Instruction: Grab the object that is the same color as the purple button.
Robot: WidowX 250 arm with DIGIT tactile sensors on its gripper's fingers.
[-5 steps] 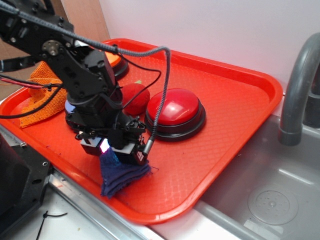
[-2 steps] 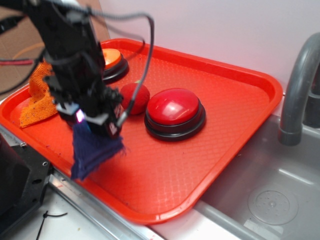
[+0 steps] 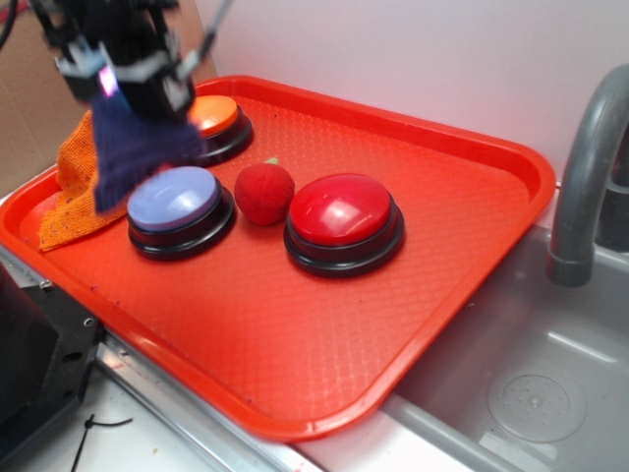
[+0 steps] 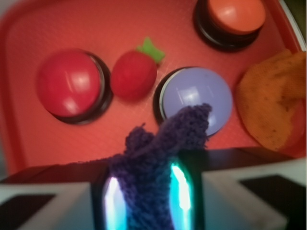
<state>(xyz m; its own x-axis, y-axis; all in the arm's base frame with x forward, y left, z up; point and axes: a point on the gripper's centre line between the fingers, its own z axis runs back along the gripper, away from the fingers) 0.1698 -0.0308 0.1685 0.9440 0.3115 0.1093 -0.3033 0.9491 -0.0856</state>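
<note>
My gripper [image 3: 126,87] sits upper left of the exterior frame, clenched on the rag [image 3: 138,152], which hangs clear of the tray [image 3: 472,256], just above the purple button [image 3: 175,202]. In the wrist view the rag [image 4: 158,158] bunches between the two lit fingers [image 4: 178,191]. Risks, as I judge them: the hold looks to be on a bunched edge, so a jolt could let the cloth slide out; the dangling corner could brush the purple button or snag the orange cloth [image 3: 74,192] at left. Count: three buttons, purple, orange [image 3: 218,120], red [image 3: 344,218]; one strawberry [image 3: 263,193]; two cloths; one tray; one faucet [image 3: 590,177] at right.
</note>
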